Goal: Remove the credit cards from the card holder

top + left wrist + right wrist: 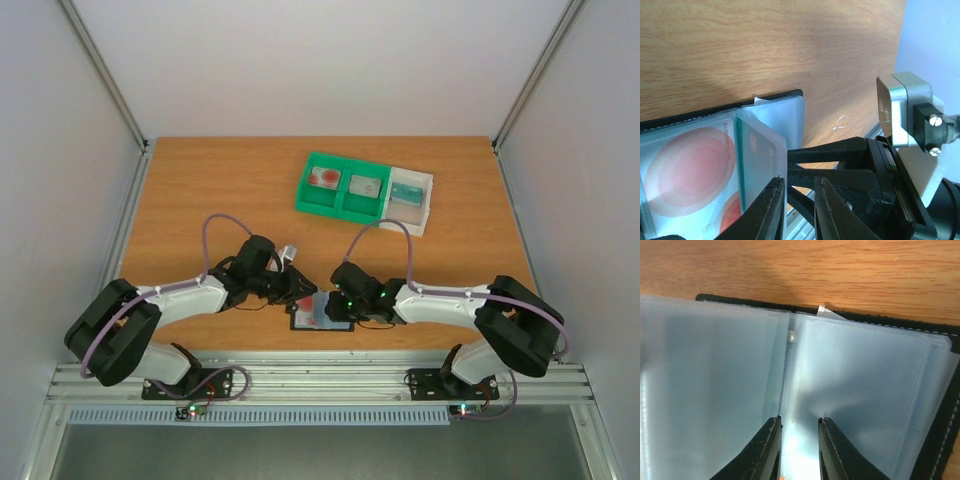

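The black card holder point(318, 318) lies open near the table's front edge, between both grippers. In the left wrist view its clear sleeves hold a whitish credit card with red circles point(685, 170) and show a teal strip point(757, 155) at the sleeve's edge. My left gripper point(800, 184) is narrowly open; its left finger lies against that sleeve's edge, which is between the fingers. My right gripper point(799, 422) is also narrowly open, its fingertips set on the bluish sleeves of the card holder point(865, 390) next to the centre fold.
A green compartment tray point(303, 196) stands at the back, with a red-marked card point(325, 178) and a grey card point(365, 185) in it. Beside it a white tray point(427, 205) holds a teal card point(405, 192). The right arm's black wrist point(865, 165) is close in front of my left fingers.
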You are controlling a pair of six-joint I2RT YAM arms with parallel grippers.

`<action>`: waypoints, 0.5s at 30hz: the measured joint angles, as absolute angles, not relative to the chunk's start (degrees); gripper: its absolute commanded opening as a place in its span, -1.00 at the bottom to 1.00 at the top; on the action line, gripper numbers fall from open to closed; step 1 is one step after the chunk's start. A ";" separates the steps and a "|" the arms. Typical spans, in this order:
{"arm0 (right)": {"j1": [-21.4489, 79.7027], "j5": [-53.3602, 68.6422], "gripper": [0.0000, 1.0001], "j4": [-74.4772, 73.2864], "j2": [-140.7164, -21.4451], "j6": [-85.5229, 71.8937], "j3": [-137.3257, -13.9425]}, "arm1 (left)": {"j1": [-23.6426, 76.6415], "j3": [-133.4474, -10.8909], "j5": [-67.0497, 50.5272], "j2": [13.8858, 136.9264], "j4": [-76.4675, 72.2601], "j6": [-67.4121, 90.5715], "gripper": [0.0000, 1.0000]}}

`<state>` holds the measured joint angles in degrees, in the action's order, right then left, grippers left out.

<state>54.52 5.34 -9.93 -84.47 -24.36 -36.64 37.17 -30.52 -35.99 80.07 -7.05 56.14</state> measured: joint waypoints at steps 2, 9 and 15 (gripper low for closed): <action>54.39 5.37 -0.49 -10.17 -83.18 -24.36 -36.25 | 37.23 -30.79 -35.86 80.14 -7.05 56.12 -0.70; 54.33 7.92 -0.44 -7.99 -79.33 -24.47 -34.92 | 37.85 -31.09 -35.88 81.62 -7.68 56.38 -0.77; 54.33 9.43 -0.25 -7.53 -78.19 -24.73 -34.22 | 38.02 -31.55 -35.88 82.50 -8.10 56.42 -0.78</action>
